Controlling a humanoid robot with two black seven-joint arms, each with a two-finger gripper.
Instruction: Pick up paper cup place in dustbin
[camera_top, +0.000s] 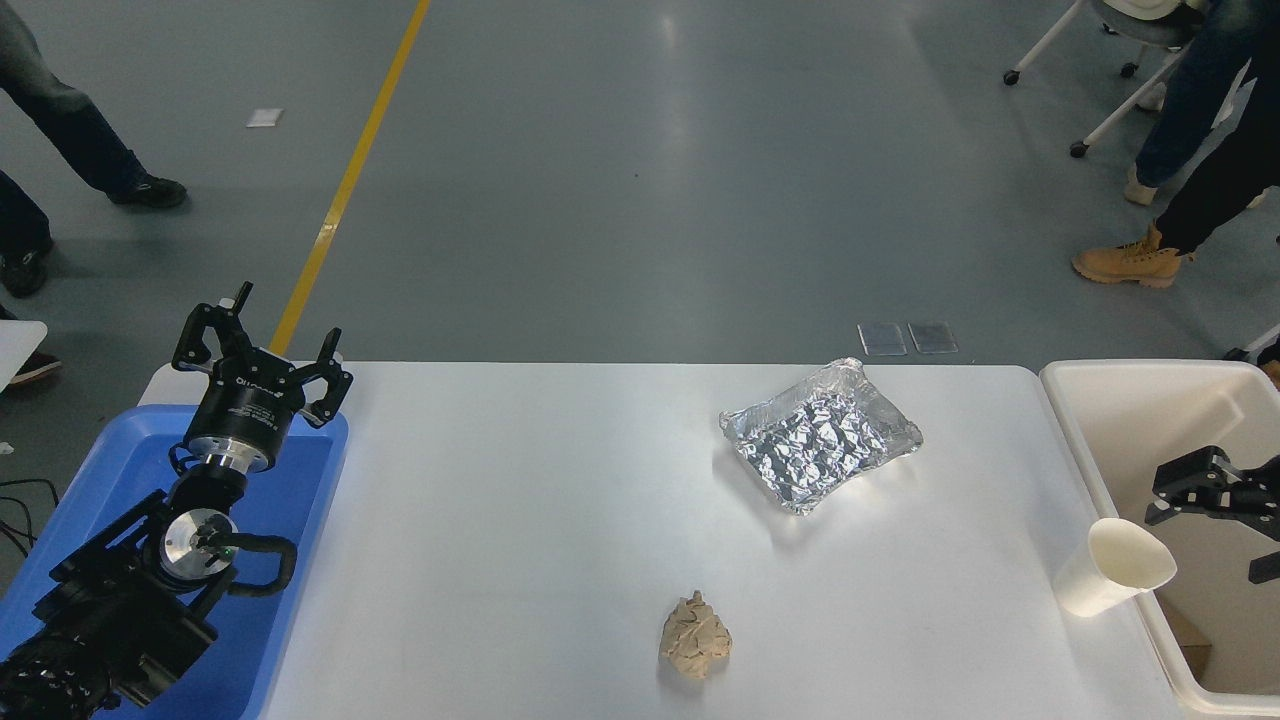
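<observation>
The paper cup is plain cream-white and stands upright at the table's right edge, beside the dustbin and touching its rim. The dustbin is a large cream-white tub standing off the table's right end. My right gripper comes in from the right edge and hangs over the dustbin's inside, just right of the cup's mouth. Its fingers are apart and hold nothing. My left gripper is parked at the lower left over the blue tray, open and empty.
A crinkled silver foil tray lies at the table's back right. A crumpled tan paper wad lies front centre. A blue tray is under the left arm. People's legs stand at the far left and far right.
</observation>
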